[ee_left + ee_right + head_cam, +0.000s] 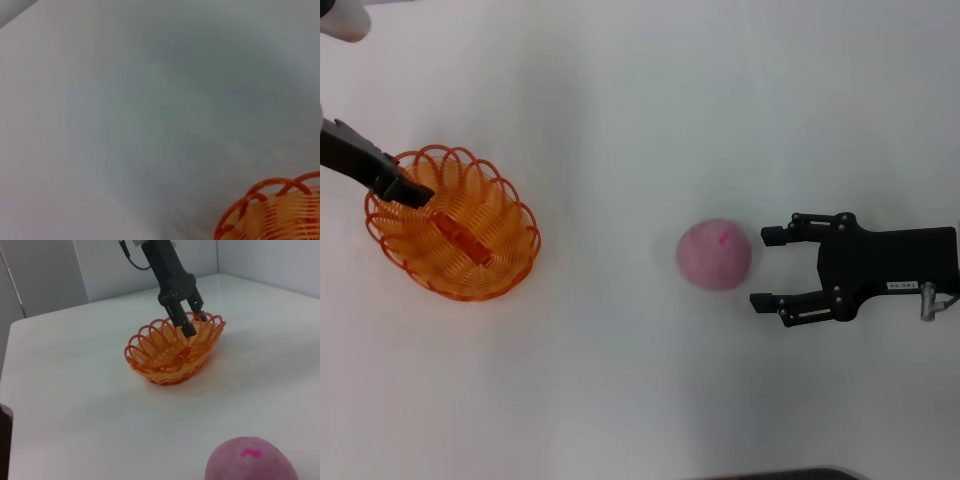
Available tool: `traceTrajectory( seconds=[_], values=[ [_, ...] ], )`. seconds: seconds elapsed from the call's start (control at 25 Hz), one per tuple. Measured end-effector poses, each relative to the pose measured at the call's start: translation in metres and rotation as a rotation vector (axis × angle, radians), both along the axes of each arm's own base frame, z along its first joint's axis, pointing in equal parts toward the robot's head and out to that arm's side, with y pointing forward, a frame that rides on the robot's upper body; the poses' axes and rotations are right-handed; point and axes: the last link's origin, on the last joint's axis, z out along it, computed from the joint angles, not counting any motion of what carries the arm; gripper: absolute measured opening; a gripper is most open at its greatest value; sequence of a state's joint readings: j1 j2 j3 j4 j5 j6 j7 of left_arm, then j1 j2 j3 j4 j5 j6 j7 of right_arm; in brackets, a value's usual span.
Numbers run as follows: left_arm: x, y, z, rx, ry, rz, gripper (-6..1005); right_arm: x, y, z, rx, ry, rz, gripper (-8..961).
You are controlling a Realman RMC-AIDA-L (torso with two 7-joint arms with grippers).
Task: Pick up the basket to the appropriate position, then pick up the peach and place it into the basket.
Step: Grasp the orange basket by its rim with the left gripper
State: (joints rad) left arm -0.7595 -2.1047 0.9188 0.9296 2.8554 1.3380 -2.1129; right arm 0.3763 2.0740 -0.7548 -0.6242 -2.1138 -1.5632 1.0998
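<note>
The orange wire basket (505,262) sits on the white table at the left. My left gripper (412,190) reaches in from the far left, its fingers open around the basket's rim, one inside and one outside. The right wrist view shows this gripper at the basket (165,360). The basket's rim also shows in the left wrist view (270,210). The pale pink peach (715,254) with a darker pink mark lies right of centre and shows close in the right wrist view (250,462). My right gripper (767,268) is open and empty just right of the peach, its fingertips pointing at it.
The white table (620,120) stretches between the basket and the peach. A grey wall and panel (50,270) stand beyond the table's far edge. A dark edge (770,474) shows at the table's near side.
</note>
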Motion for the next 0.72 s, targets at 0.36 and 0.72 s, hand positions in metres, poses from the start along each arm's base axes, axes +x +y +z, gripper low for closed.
traceTrajectory(
  seconds=[0.36, 0.72],
  values=[
    [0.0035, 0.001, -0.0011, -0.007, 0.014, -0.015, 602, -0.0012, 0.0011, -0.0004, -0.003, -0.001, 0.006, 898],
    [0.0063, 0.0037, 0.0007, 0.011, 0.021, -0.026, 560, -0.0012, 0.0014, 0.0003, 0.001, 0.002, 0.003, 898]
  ],
)
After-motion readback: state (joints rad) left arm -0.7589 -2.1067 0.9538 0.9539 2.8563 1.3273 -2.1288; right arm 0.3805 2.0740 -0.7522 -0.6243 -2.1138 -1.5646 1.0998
